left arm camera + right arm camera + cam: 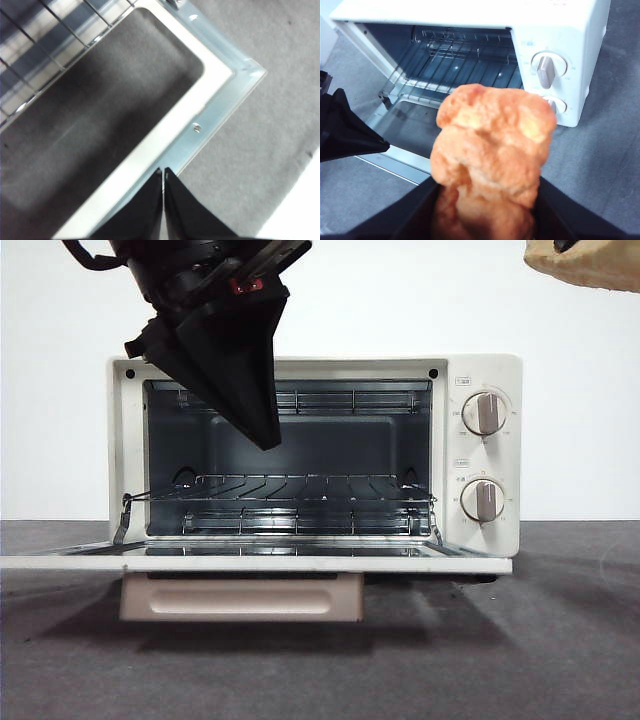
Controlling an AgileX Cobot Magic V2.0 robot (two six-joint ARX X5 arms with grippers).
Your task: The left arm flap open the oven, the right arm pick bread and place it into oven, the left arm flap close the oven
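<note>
Bread [492, 165] sits pinched in the right hand [487, 200] before the open oven [487, 455]; left hand [262, 435], pressed together, hangs above its door edge.

My left gripper [163, 192] has its two black jaws pressed together, tips meeting just over the pale metal edge of the oven door [220, 95], which lies flat and open beneath me. The door's dark glass pane [100, 120] fills much of what I see, with the wire rack [45, 50] beyond it and the grey table [260, 150] beside the door's corner
</note>
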